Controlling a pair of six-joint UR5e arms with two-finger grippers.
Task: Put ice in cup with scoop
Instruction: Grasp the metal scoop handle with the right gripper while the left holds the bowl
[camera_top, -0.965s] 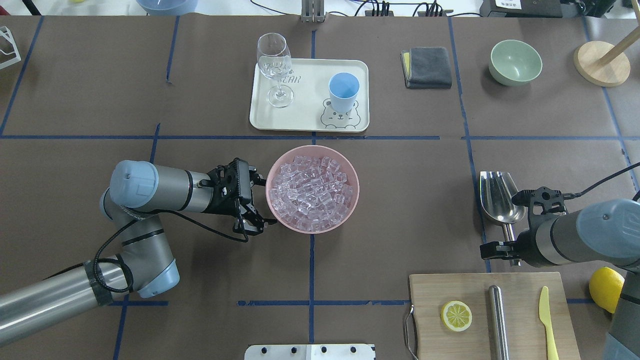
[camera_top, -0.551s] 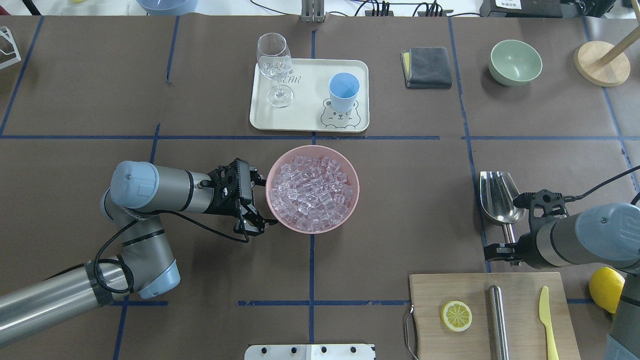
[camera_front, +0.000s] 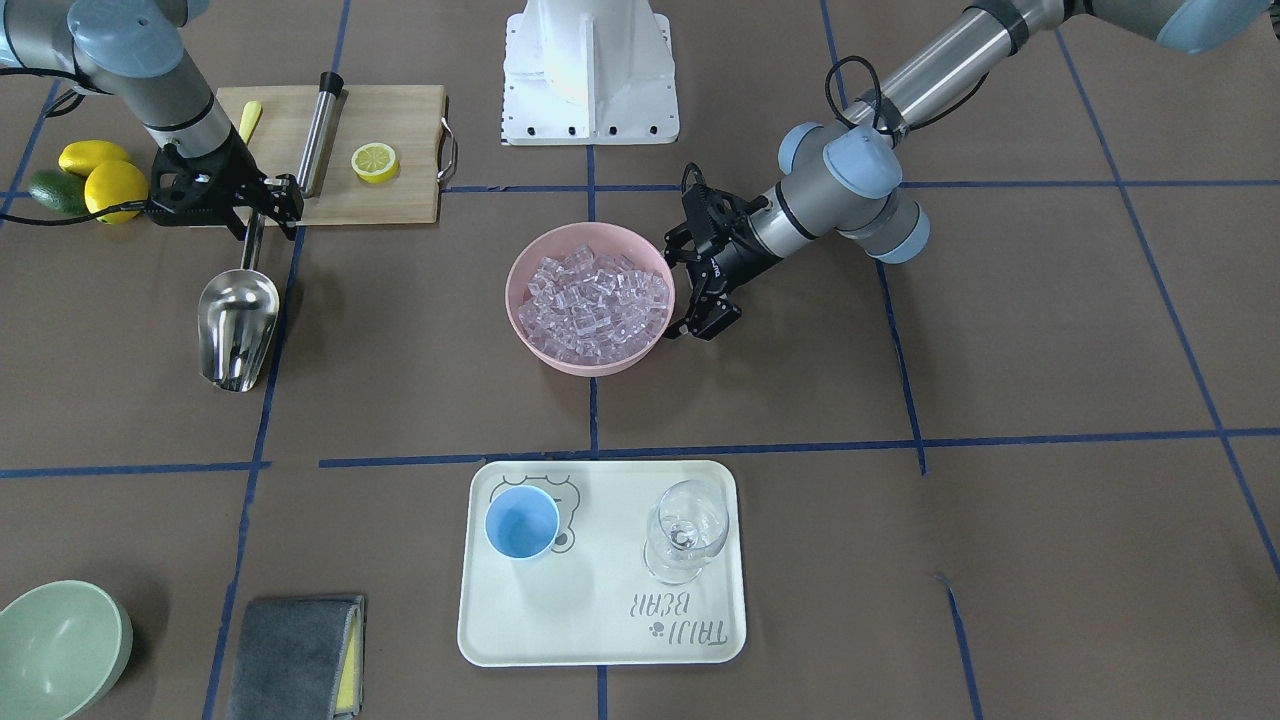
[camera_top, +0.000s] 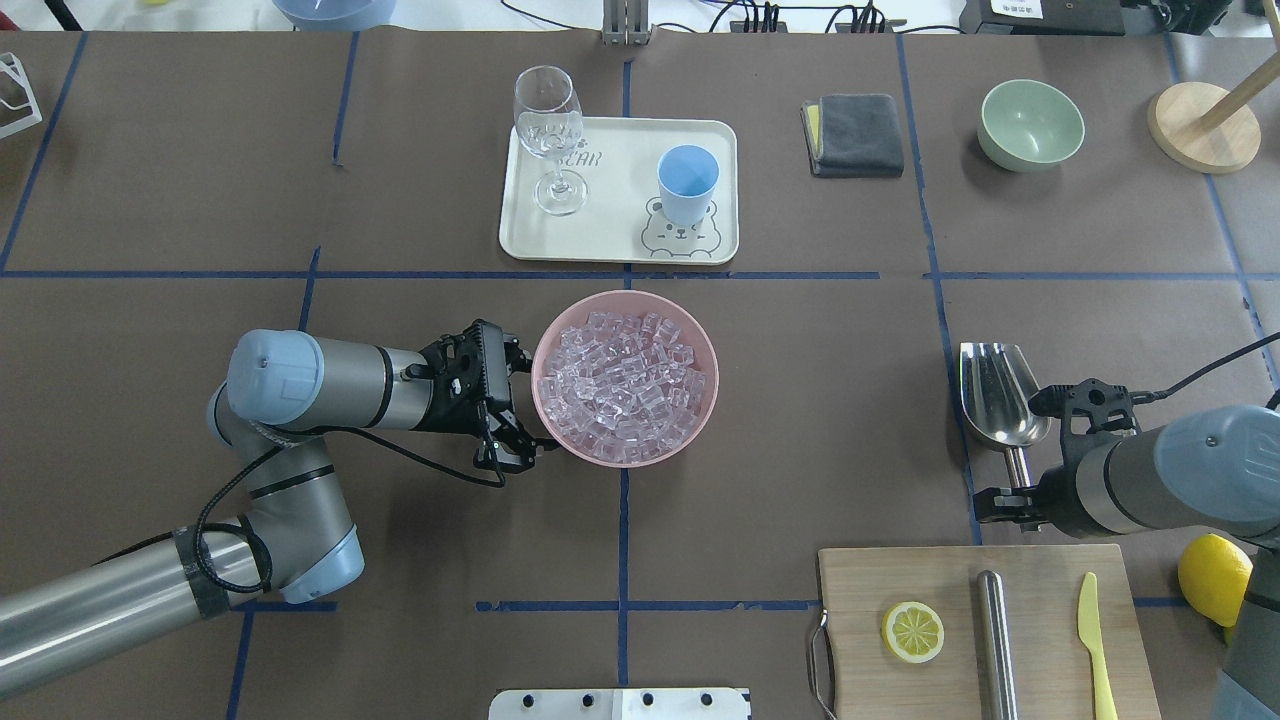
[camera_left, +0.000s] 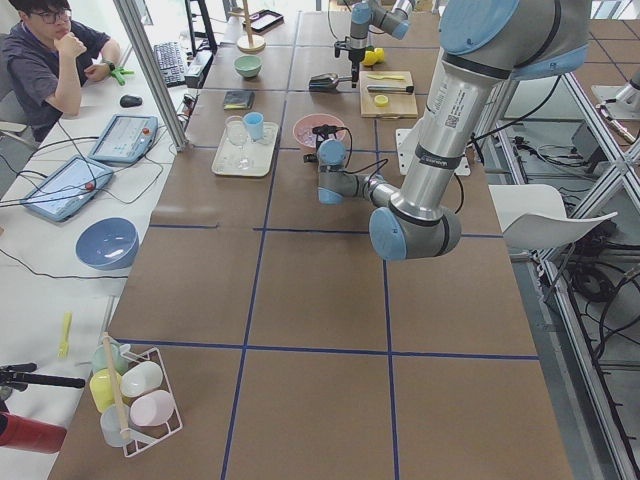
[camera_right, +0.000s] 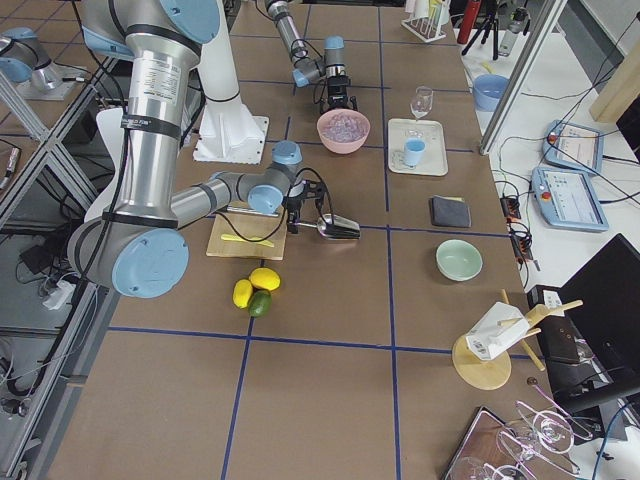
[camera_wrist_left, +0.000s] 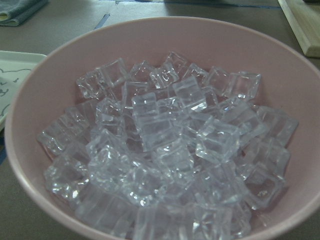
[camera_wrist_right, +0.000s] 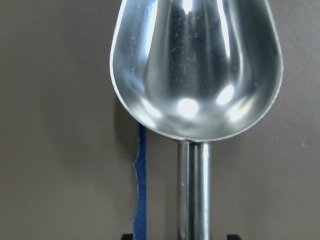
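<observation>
Judging by its polished steel, the scoop (camera_top: 1000, 400) should be stiff, fairly light and slippery, so the straight rod handle is the place to pinch, squarely and firmly. It lies flat on the surface (camera_top: 820, 420), trough up and empty, just beyond a wooden cutting board (camera_top: 860, 585). The right hand (camera_top: 1012, 497) straddles that handle, fingers spread clear of it. The left hand (camera_top: 525, 406), also spread, sits against the pink bowl (camera_top: 703, 345) heaped with ice (camera_top: 622, 385); the glassy cubes will likely skid from a tilted trough. The cup (camera_top: 687, 180) stands empty on a cream tray (camera_top: 610, 240) beyond the bowl. Brown paper with blue tape lines covers the surface; an operator (camera_left: 50, 50) sits at a desk alongside.
</observation>
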